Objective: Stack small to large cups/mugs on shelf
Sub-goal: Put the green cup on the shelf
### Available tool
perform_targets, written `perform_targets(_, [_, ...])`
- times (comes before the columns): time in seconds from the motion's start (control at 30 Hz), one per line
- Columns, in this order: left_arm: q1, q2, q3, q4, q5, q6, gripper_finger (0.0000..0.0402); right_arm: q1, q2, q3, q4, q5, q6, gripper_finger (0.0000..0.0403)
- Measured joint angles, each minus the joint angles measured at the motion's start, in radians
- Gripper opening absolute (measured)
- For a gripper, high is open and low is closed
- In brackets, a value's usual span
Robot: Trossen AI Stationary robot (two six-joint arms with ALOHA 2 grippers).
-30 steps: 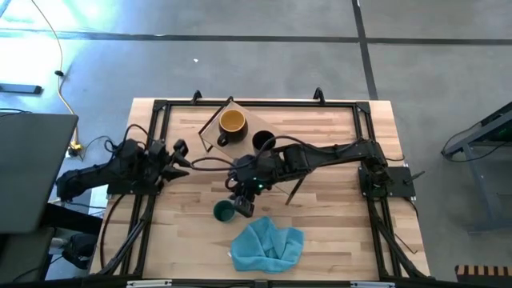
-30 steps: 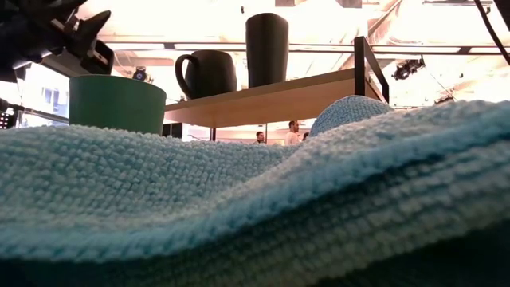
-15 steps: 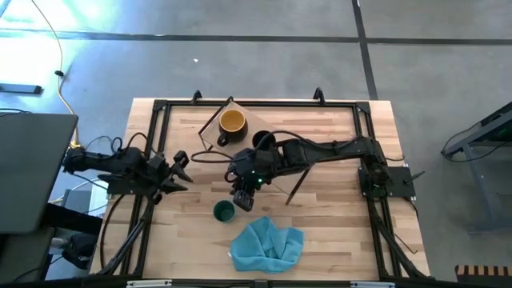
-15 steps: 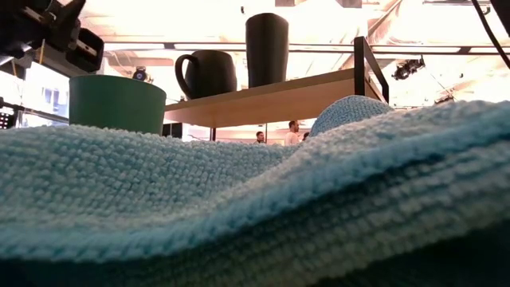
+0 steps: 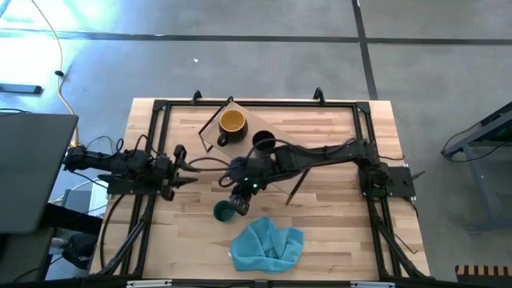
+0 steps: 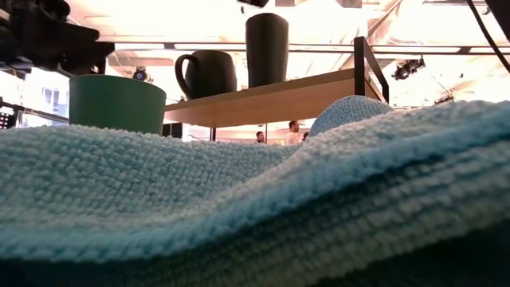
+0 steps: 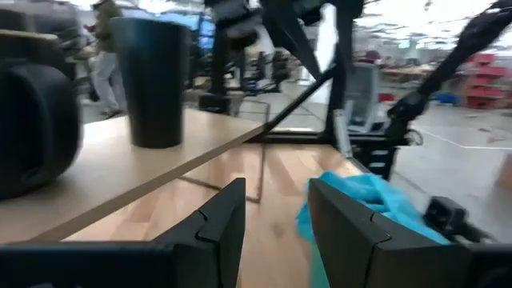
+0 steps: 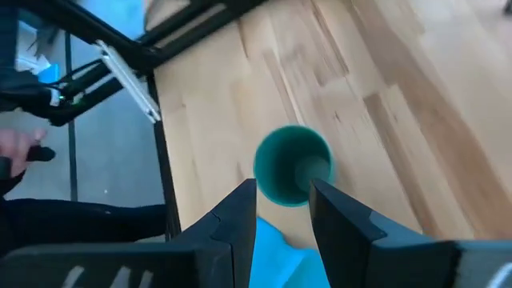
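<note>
The left gripper (image 5: pixel 178 166), its fingers slightly parted and grasping nothing, hovers well to the left of the shelf (image 5: pixel 213 128), a smooth pale wooden board on thin black legs. On the shelf stand the round yellow-orange mug (image 5: pixel 232 122), with nothing visible inside, and just right of it the tall cylindrical black cup (image 5: pixel 262 142). Below the shelf, the right gripper (image 5: pixel 238 205) hangs just to the right of the round green cup (image 5: pixel 223 212), fingers spread, holding nothing. A nubbly teal cloth (image 5: pixel 266 244) lies crumpled beyond it.
</note>
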Motion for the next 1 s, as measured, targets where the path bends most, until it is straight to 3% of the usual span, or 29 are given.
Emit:
perform_targets(0.27, [0.0, 0.0, 0.0, -0.007, 0.013, 0.001, 0.0124, 0.0, 0.082, 0.0, -0.001, -0.023, 0.095, 0.0108])
perform_targets(0.53, [0.0, 0.0, 0.0, -0.017, 0.027, 0.001, 0.0124, 0.001, 0.114, 0.0, 0.0, 0.028, 0.059, 0.0108])
perform_targets(0.7, [0.0, 0.0, 0.0, -0.032, 0.064, 0.0, 0.0124, 0.013, 0.114, 0.0, 0.008, 0.095, -0.057, 0.0108])
perform_targets(1.0, [0.0, 0.0, 0.0, -0.038, 0.102, 0.0, 0.0124, 0.042, 0.138, 0.0, 0.095, 0.085, -0.322, 0.0108])
